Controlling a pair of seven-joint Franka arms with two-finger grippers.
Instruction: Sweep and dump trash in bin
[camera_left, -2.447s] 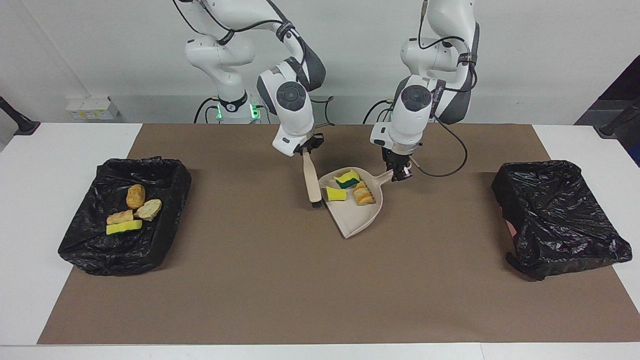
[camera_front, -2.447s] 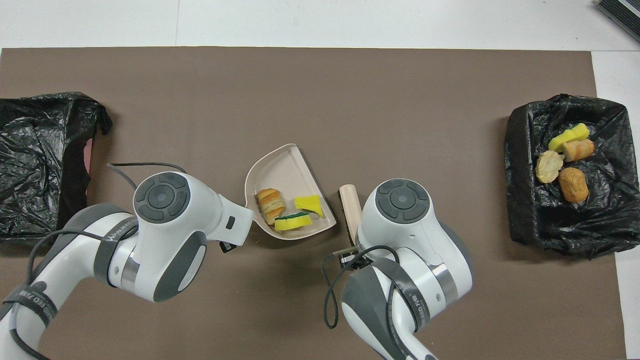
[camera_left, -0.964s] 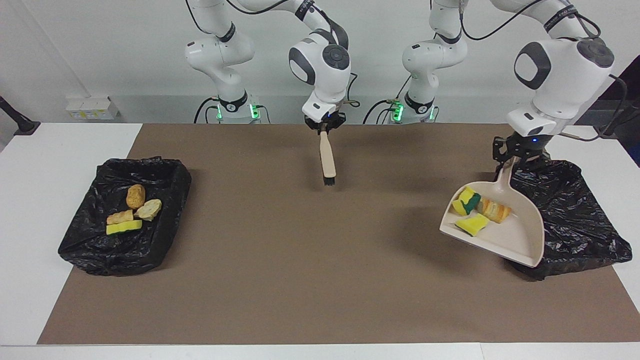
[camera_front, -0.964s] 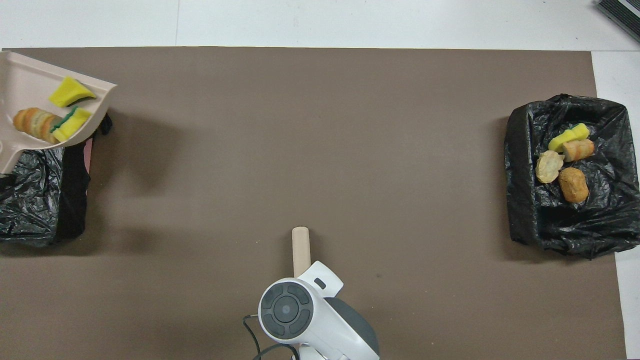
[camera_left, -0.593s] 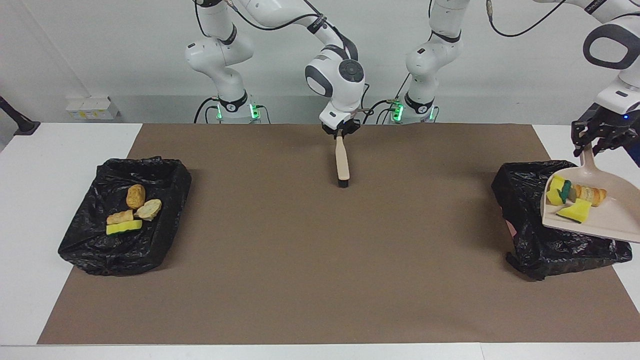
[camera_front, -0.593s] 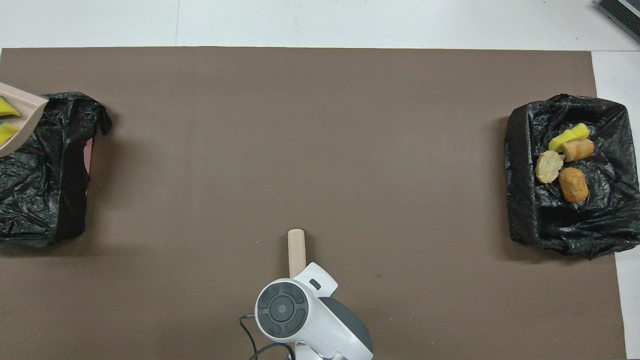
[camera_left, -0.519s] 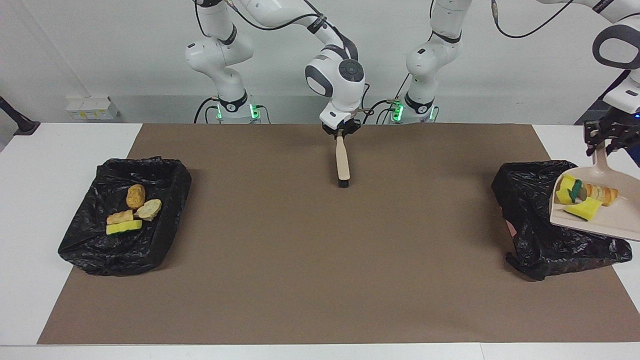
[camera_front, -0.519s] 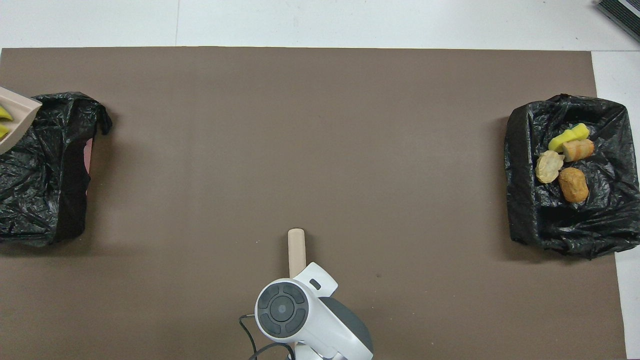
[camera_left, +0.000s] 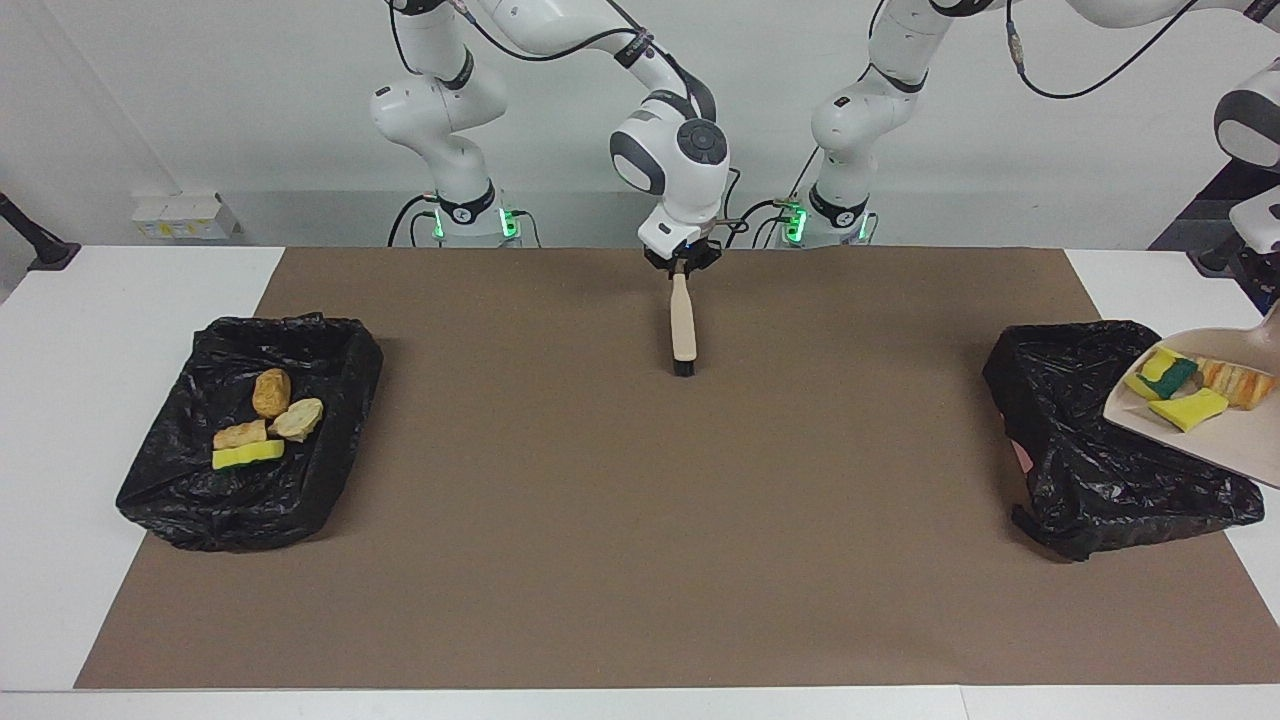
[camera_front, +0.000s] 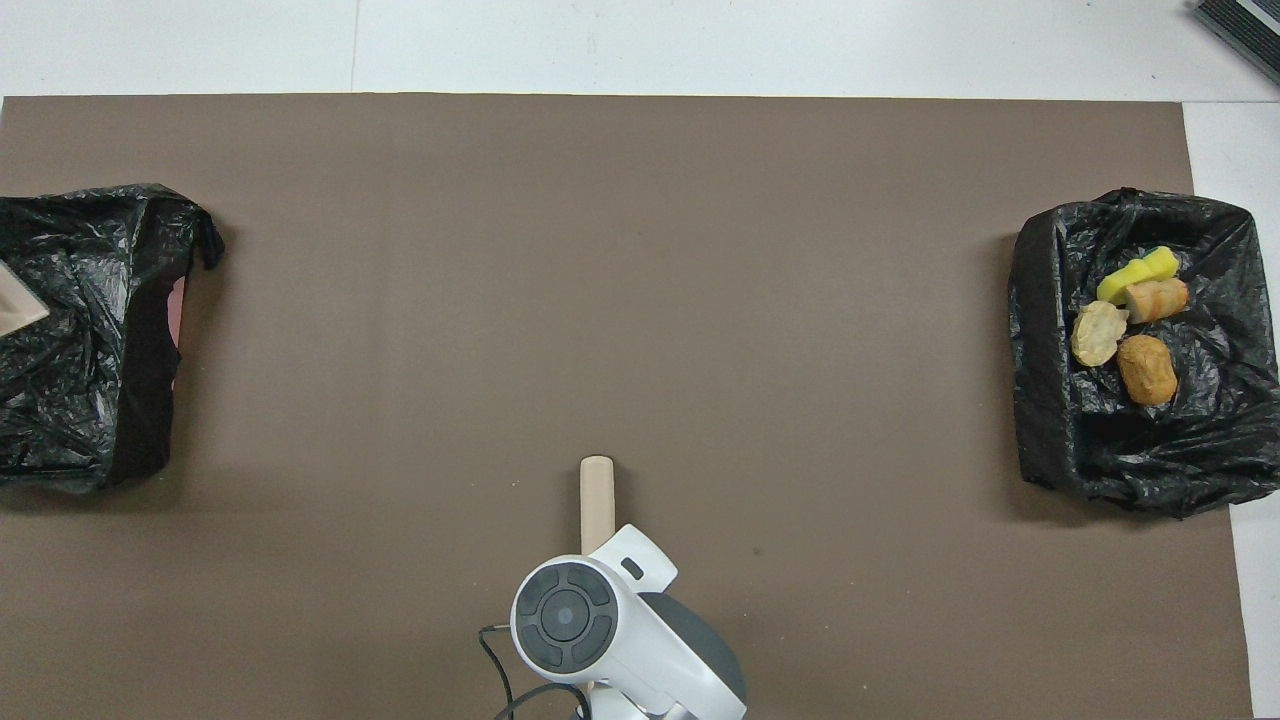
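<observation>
I have the left claw (camera_left: 1268, 292) at the very edge of the facing view, clamped narrow on the dustpan's handle; its fingertips are mostly cut off there, but the dustpan (camera_left: 1210, 425) hangs from it, so the grip is holding. The pan sits in the air over the black bin (camera_left: 1100, 440) at the left arm's end of the counter (camera_left: 640, 560), with three scraps (camera_left: 1195, 385) in it: two yellow sponge bits and a bread chunk. Four more scraps (camera_left: 262, 420) lie in the other bin (camera_left: 180, 500) at the right arm's end.

The step in hand, as I judge it, is the dump. To do it well I want the pan's open lip above the middle of the bag's mouth, not its rim, before I tilt. The pan looks set toward the bin's outer edge, so I would bring it inward first. Then I tip slowly, lip down, so the scraps slide rather than bounce out, and keep the lip low.

The right claw (camera_left: 682, 266) is pinched tight on the brush (camera_left: 684, 325), which hangs bristles-down over the brown mat (camera_left: 560, 480); that arm waits.
</observation>
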